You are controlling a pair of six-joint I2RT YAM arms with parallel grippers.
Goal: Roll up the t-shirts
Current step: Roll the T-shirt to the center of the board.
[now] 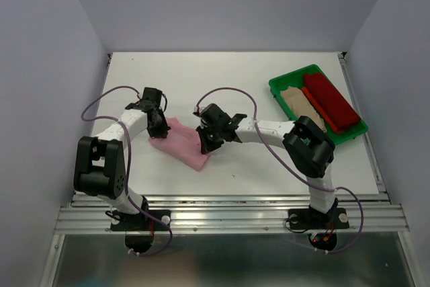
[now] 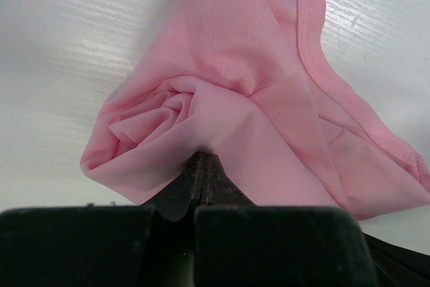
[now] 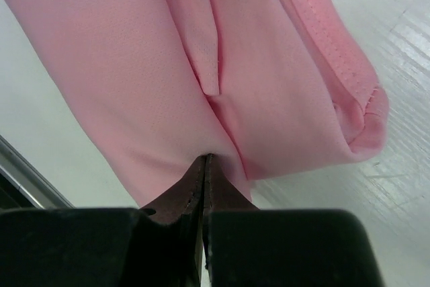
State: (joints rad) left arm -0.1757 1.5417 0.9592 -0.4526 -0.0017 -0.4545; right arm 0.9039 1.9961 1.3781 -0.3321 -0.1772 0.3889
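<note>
**Hidden or unclear.** The tips of the left gripper (image 2: 201, 156) are buried in a fold of the pink t-shirt (image 1: 183, 144). Its jaws are pressed together on the cloth at the shirt's end farther from the green tray (image 1: 275, 89). The right gripper (image 3: 205, 158) is likewise closed, pinching a pleat at the end nearer the tray, and its tips vanish into the fabric. From above, both gripper bodies cover the shirt's ends. The right arm's elbow masks the tray's near corner and the near end of the beige t-shirt (image 1: 295, 101). Whether the dark red t-shirt (image 1: 330, 102) is rolled or only folded cannot be told.

**Surface and room.** White table (image 1: 269, 166), faintly streaked in the wrist views. Plain pale walls (image 1: 40, 65) on three sides. A metal rail (image 1: 235, 216) runs along the table edge nearest the arm bases.

**Count.**
- T-shirts, four:
  - One pink, bunched and partly coiled, on the table well left of the tray and nearer the arm bases.
  - One beige, one bright red and one dark red, side by side inside the tray.
- Tray, one.
- Arms, two; grippers, two.
</note>
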